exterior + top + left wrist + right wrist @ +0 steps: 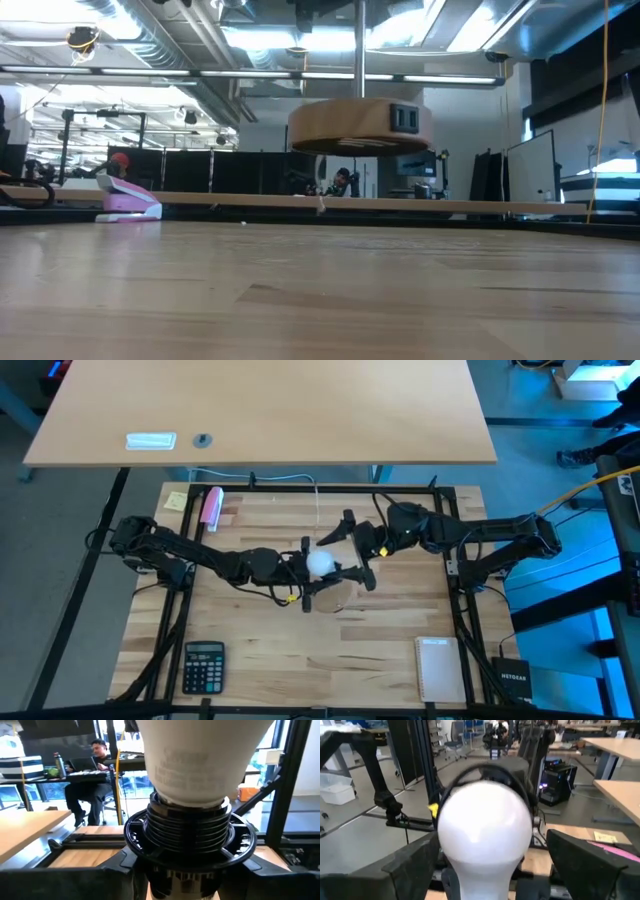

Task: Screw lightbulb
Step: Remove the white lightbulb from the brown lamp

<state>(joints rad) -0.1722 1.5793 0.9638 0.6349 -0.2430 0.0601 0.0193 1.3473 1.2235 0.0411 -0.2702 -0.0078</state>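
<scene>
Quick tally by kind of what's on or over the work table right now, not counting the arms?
Bulb: 1
Wooden disc with socket: 1
Calculator: 1
Notepad: 1
Pink stapler: 1
Yellow sticky note: 1
Black NETGEAR box: 1
Total: 7

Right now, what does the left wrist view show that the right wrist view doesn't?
Only the left wrist view shows the bulb's white neck sitting in the ribbed black round socket, plus a seated person at a desk behind. Only the right wrist view shows the bulb's round top and the right gripper with its dark fingers spread either side. Both show the small white frosted lightbulb.
</scene>
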